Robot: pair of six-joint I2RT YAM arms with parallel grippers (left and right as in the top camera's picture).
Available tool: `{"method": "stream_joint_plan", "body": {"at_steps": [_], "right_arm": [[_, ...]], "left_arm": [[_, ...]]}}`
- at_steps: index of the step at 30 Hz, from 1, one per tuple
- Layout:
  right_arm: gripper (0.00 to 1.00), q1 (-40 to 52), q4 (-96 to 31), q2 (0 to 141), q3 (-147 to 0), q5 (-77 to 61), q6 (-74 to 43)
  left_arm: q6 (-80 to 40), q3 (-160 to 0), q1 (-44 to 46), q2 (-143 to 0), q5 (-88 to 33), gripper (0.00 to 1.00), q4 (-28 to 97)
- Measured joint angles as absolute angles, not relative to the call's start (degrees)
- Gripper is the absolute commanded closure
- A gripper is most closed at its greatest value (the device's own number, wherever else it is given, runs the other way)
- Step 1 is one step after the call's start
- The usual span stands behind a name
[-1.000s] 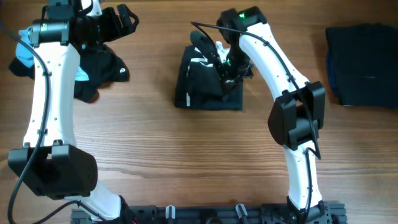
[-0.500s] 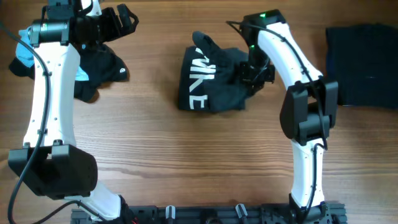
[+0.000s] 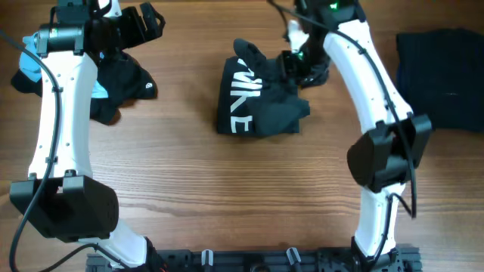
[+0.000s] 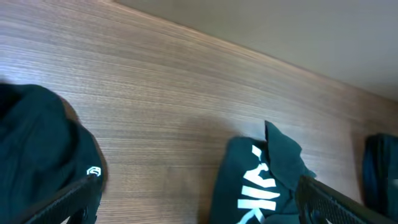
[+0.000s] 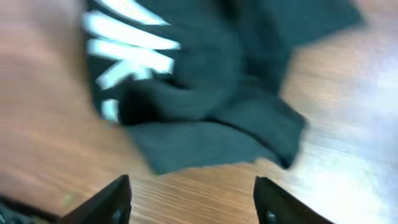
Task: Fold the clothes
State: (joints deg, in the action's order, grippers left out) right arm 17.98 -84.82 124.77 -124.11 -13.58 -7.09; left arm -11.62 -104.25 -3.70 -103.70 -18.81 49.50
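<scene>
A black T-shirt with big white letters [image 3: 253, 106] lies bunched in the middle of the table, letters up on its left half. It also shows in the left wrist view [image 4: 249, 186] and, blurred, in the right wrist view [image 5: 205, 93]. My right gripper [image 3: 302, 64] hovers at the shirt's far right corner; in its own view the gripper [image 5: 196, 205] is open over bare wood, holding nothing. My left gripper [image 3: 144, 23] is open at the far left, above a heap of black clothes [image 3: 125, 83] with light blue fabric [image 3: 30, 66] in it. In its wrist view it [image 4: 199, 208] holds nothing.
A folded dark stack [image 3: 442, 75] lies at the far right edge of the table, its edge just visible in the left wrist view [image 4: 379, 168]. Bare wood [image 3: 227, 189] runs along the front of the table.
The right gripper carried part of the lettered shirt rightward, turning the letters up, then opened, let go and drew back toward the far side. The left arm has stayed put.
</scene>
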Motion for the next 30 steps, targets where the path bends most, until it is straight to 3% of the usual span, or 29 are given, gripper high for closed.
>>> {"method": "stream_joint_plan", "body": {"at_steps": [5,14,22,24,25,30], "right_arm": [[0.37,24.4,-80.4,124.6,-123.4,-14.1,-0.8],[0.59,26.4,-80.1,131.4,-122.7,-12.8,8.0],[0.61,26.4,-80.7,132.1,-122.0,-12.6,9.9],[0.76,26.4,-80.7,132.1,-122.0,-12.7,10.6],[0.92,26.4,-80.7,132.1,-122.0,-12.8,10.8],[0.96,26.4,-80.7,132.1,-122.0,-13.1,10.3]], "left_arm": [[-11.6,-104.2,-3.7,-103.7,-17.7,0.01,49.1],[-11.6,-104.2,-3.7,-103.7,-17.4,0.01,49.1],[-11.6,-104.2,-3.7,-103.7,-17.4,0.01,49.1],[-11.6,-104.2,-3.7,-103.7,-17.4,0.01,49.1],[-11.6,-104.2,-3.7,-103.7,-17.4,0.0,49.1],[-11.6,-104.2,-3.7,-103.7,-17.4,0.0,49.2]]}}
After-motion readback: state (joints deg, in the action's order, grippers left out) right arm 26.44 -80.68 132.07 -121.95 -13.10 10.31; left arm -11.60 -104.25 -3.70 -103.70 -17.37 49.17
